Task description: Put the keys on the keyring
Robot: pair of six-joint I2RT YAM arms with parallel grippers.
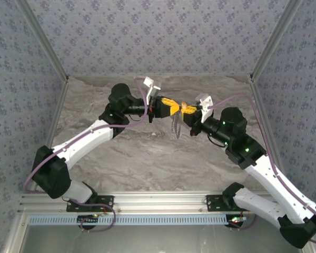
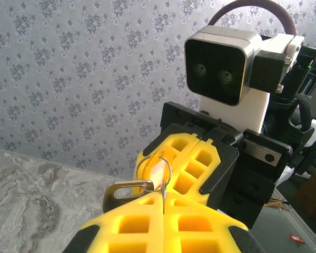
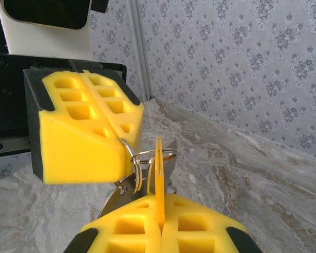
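So the desk (image 1: 142,158) under the fingers (image 1: 171,108) is a grey-white marble-look top. The walls (image 1: 158,31) behind and to either side of them have pale blue-grey wallpaper with a small flower print. Silver metal posts (image 1: 42,38) run up the back corners, and nearer than the fingers there's an aluminium rail (image 1: 158,199) with a slotted grey strip (image 1: 147,219) along it.

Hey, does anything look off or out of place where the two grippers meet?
Nothing stands out. Above the table, the left gripper pinches the keyring and the right gripper the flat yellow tag, tip to tip; a grey metal piece hangs below the ring.
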